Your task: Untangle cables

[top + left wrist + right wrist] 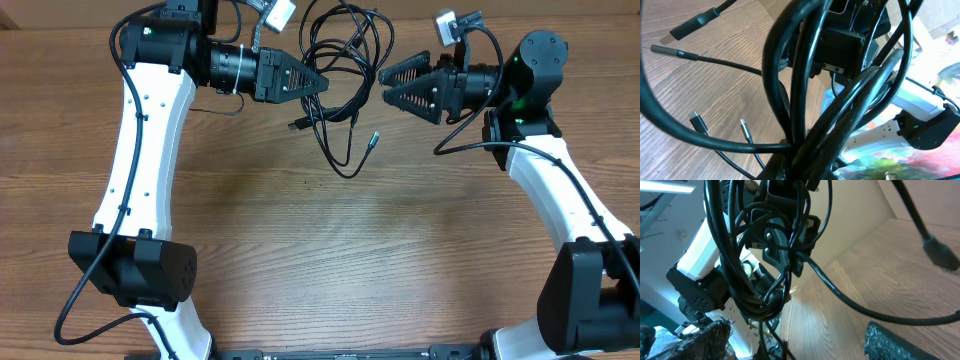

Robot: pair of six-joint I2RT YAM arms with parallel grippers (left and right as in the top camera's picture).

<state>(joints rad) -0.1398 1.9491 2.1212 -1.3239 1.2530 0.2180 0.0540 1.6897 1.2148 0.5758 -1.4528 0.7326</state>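
Holding the cables [345,60], my left pincer [322,85] was clamped shut on the bundle in the upper middle of the overhead frame. Its loops reached down toward the middle of the wooden table [300,250]. A little to the right lay a silver-tipped plug [373,138]. Further right, my right pincer [384,86] stood wide apart, just beside the bundle and gripping nothing.
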